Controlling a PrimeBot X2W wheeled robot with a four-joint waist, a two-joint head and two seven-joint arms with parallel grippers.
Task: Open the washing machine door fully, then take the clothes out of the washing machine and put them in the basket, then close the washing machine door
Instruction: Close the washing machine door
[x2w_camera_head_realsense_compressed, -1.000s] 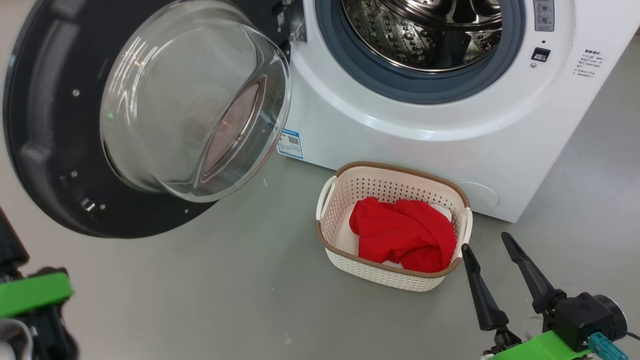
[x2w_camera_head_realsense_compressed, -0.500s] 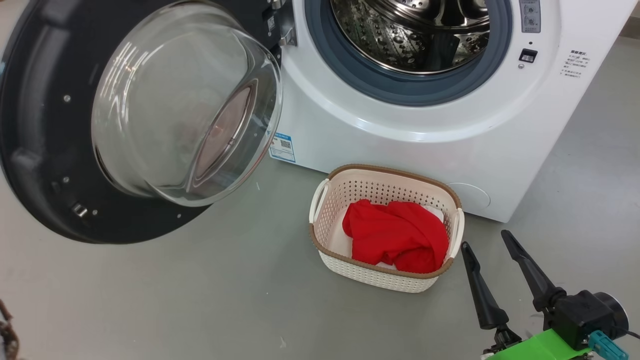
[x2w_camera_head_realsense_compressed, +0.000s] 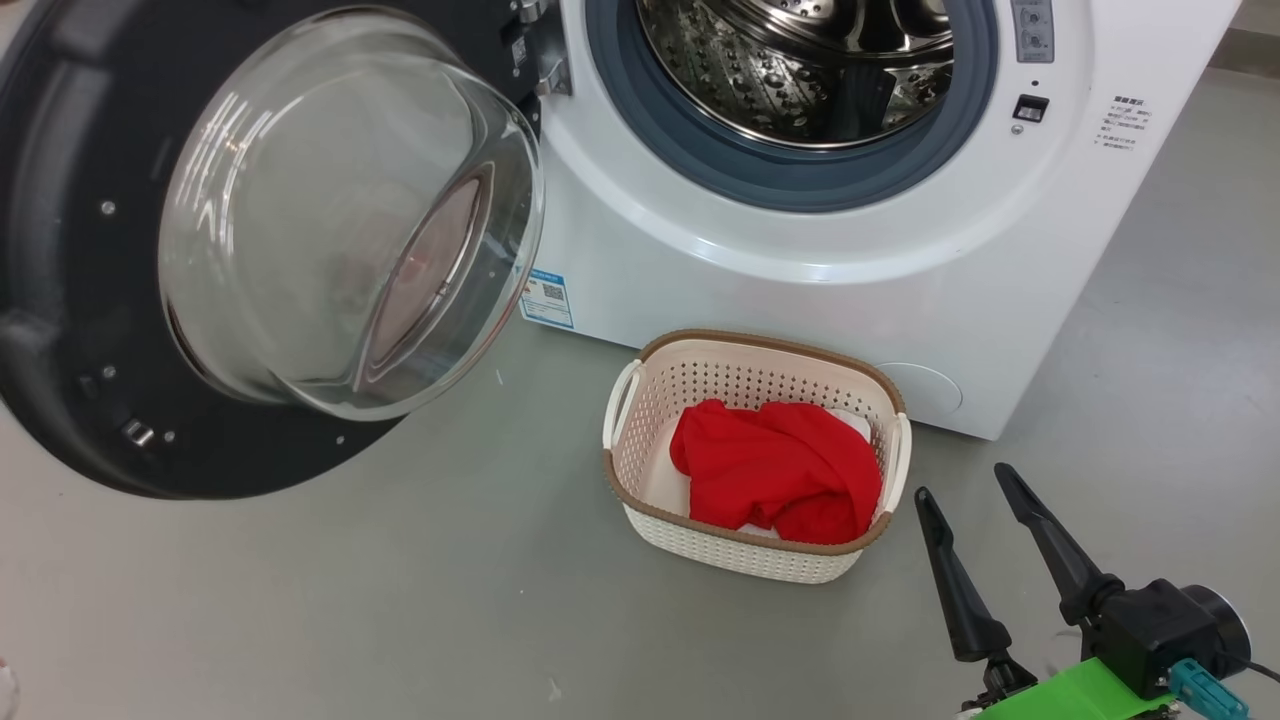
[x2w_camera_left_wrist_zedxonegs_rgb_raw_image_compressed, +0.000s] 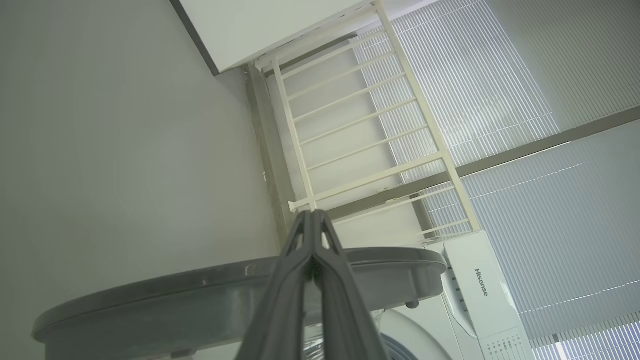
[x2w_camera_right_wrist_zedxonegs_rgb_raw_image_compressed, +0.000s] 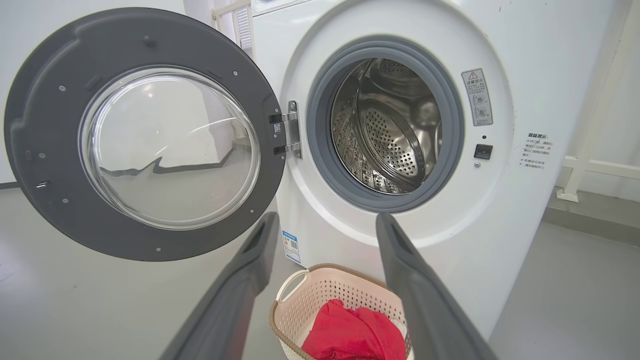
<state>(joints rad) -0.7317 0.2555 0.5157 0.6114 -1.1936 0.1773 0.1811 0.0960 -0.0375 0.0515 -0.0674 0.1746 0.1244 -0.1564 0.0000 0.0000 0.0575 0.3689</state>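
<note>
Head view, and the door (x2w_camera_head_realsense_compressed: 60, 250) stands swung wide across the upper left of the frame, black rim all round, its glass bowl (x2w_camera_head_realsense_compressed: 330, 220) bulging out toward the camera. The washer (x2w_camera_head_realsense_compressed: 800, 260) takes the top centre and right, with the steel drum (x2w_camera_head_realsense_compressed: 790, 60) showing at the top edge inside its grey ring. A blue label (x2w_camera_head_realsense_compressed: 546, 298) sits on the white front, just below the bowl's right edge.

Down at lower centre the basket (x2w_camera_head_realsense_compressed: 735, 555) sits on the grey floor (x2w_camera_head_realsense_compressed: 400, 600), close in front of the washer's lower panel. The clothes (x2w_camera_head_realsense_compressed: 775, 465) are in it: a red bundle lying toward the right side, with a bit of white peeking out behind.

At lower right comes the right gripper (x2w_camera_head_realsense_compressed: 962, 480), its fingers spread wide with nothing between them, the tips near the basket's right end but apart from it.

Over in the right wrist view those two fingers rise wide apart, with the basket and its red load low between them. The door hangs on its hinge (x2w_camera_right_wrist_zedxonegs_rgb_raw_image_compressed: 292, 129) at left, and the drum mouth is at centre.

In the left wrist view the left gripper (x2w_camera_left_wrist_zedxonegs_rgb_raw_image_compressed: 313, 220) has its fingers pressed tight together with nothing caught in them. They point up at a white railing (x2w_camera_left_wrist_zedxonegs_rgb_raw_image_compressed: 350, 125) and blinds (x2w_camera_left_wrist_zedxonegs_rgb_raw_image_compressed: 525, 100). The door's dark edge runs across behind them low in the frame; whether they touch it, I can't tell.
</note>
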